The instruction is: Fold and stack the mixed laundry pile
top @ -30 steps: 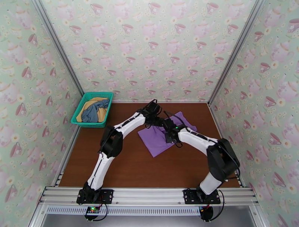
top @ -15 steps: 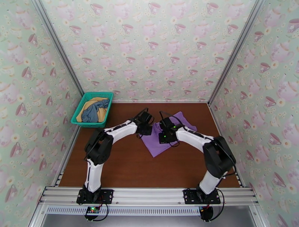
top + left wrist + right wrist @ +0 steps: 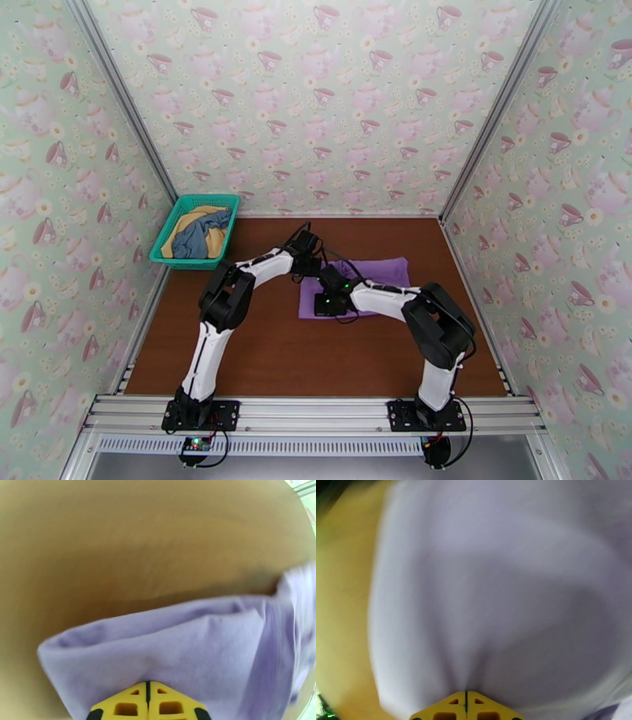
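Loosely folded lilac shirt (image 3: 379, 270), soft fleecy rectangle.

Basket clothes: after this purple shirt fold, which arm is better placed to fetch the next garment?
Left, probably: the basket sits far-left, on that arm's side. Left gripper and right gripper both pinch the purple shirt.

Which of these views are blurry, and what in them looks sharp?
Top external view: sharp and evenly lit, the lilac shirt crisp on the table. Left wrist view: the shirt's edges are smeared and the table is a soft tan blur; the left fingers are sharp. Right wrist view: the cloth is soft and hazy, the right fingers sharper.
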